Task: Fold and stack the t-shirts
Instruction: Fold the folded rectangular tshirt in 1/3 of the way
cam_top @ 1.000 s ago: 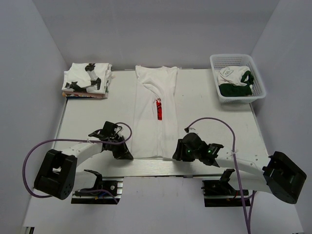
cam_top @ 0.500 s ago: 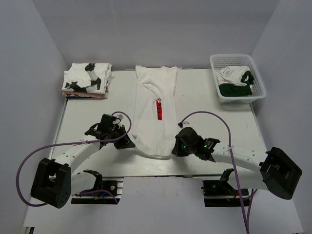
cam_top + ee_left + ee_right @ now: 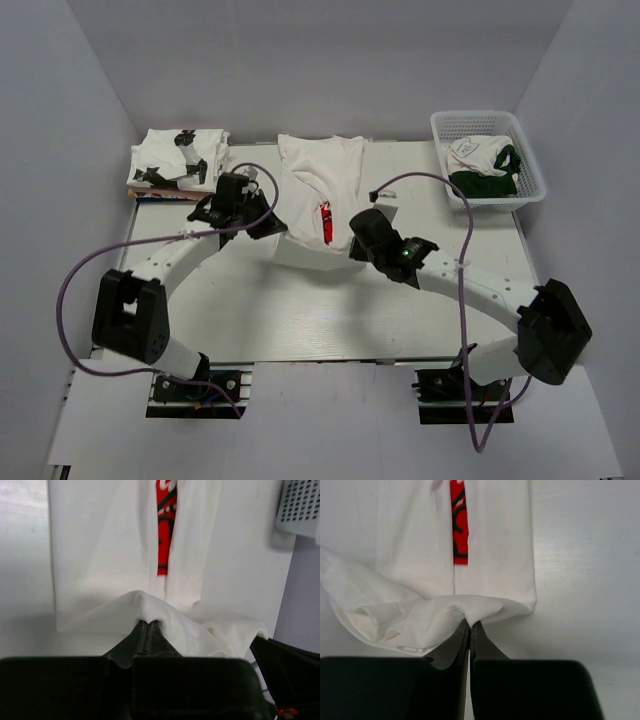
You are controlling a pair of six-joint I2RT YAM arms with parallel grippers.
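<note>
Left gripper [image 3: 147, 624] and right gripper [image 3: 470, 623] clamp t-shirt [image 3: 318, 165] hem flanking red logo [image 3: 326, 222]; uneven travel may skew fold, slip cloth.

The top external view looks from high above and behind the arm bases, toward the far wall, and it is far enough to hold the whole tabletop [image 3: 200, 300]. Each wrist view sits just behind its own hand, the left hand [image 3: 147, 626] and the right hand [image 3: 470, 625], very near, looking steeply down past the fingers. All three views share the red print [image 3: 326, 224] of the t-shirt [image 3: 318, 165]. The left wrist view also catches a corner of the basket [image 3: 300, 505].
</note>
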